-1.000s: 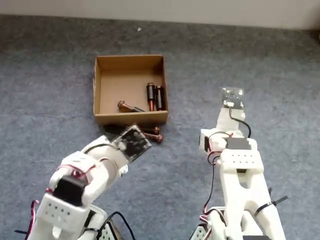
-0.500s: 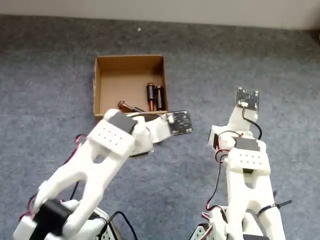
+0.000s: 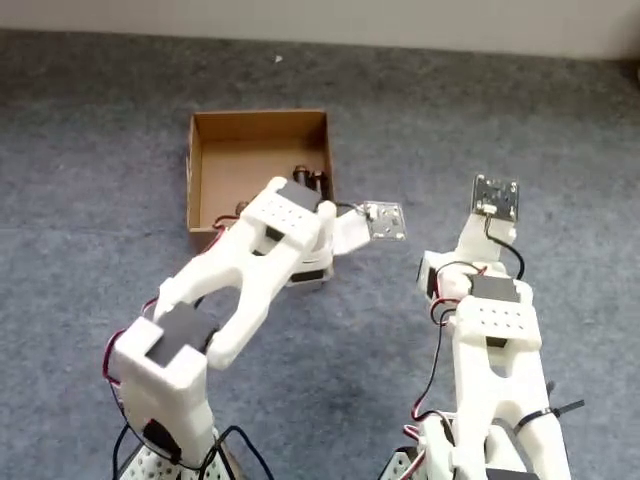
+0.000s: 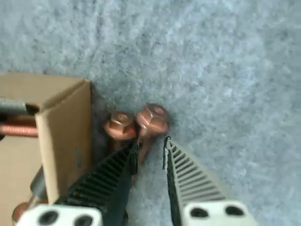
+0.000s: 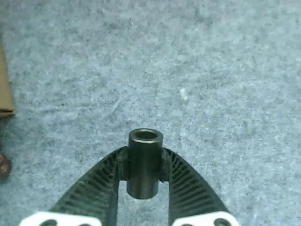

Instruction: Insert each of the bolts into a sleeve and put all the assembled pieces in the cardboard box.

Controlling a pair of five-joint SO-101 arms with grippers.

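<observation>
Right gripper is clamped on a black sleeve. Left gripper, narrowly parted, sits over two bolts by the cardboard box at its 5 o'clock corner, maybe straddling one.

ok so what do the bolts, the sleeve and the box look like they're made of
Bolts: probably copper-plated metal, shiny reddish hex heads.
Sleeve: likely blackened steel or plastic, smooth dark tube with dull sheen.
Box: brown cardboard, matte, raw cut edge.
</observation>
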